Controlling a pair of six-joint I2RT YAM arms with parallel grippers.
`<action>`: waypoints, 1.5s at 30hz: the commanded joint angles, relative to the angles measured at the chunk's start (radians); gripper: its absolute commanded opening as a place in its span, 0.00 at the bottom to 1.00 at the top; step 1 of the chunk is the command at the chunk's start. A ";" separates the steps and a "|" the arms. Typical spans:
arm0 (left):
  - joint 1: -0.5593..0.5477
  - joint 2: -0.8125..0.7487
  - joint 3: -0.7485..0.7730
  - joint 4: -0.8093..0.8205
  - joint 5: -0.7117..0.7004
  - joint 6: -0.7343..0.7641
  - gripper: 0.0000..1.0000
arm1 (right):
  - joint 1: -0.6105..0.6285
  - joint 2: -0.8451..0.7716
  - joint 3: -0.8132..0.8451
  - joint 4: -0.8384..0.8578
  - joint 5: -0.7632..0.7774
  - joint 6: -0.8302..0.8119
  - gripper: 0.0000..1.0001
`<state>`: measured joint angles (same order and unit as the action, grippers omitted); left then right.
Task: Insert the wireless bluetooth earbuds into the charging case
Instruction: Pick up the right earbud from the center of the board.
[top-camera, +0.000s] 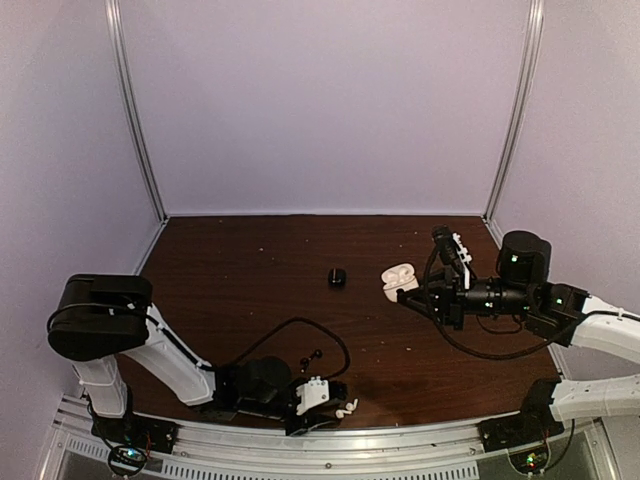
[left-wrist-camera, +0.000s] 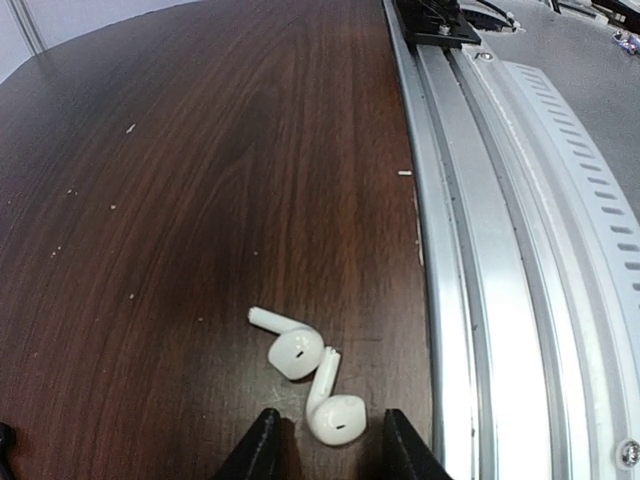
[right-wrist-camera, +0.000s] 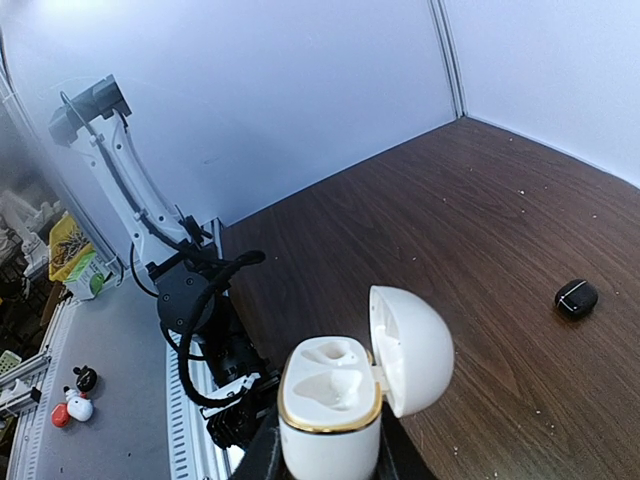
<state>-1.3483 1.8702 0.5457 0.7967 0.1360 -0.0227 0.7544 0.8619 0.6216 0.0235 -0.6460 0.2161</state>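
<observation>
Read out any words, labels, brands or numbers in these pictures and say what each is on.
Nothing here is legible.
On the yellow packet off the table: print too blurred to read.
On the black case: a pale mark, too small to read.
On the white charging case and the white earbuds: no lettering shows.
</observation>
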 joint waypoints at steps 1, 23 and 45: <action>-0.003 0.027 0.014 0.065 0.015 -0.022 0.35 | -0.006 -0.018 -0.002 0.006 0.020 0.009 0.04; 0.005 -0.044 -0.020 0.051 0.001 -0.046 0.17 | -0.006 -0.003 0.009 -0.006 0.016 -0.016 0.04; 0.009 -0.624 0.226 -0.836 -0.162 0.192 0.12 | 0.124 0.227 0.073 0.009 -0.078 -0.218 0.02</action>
<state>-1.3472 1.2865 0.7021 0.1585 0.0502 0.1020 0.8444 1.0763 0.6506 0.0257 -0.7105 0.0723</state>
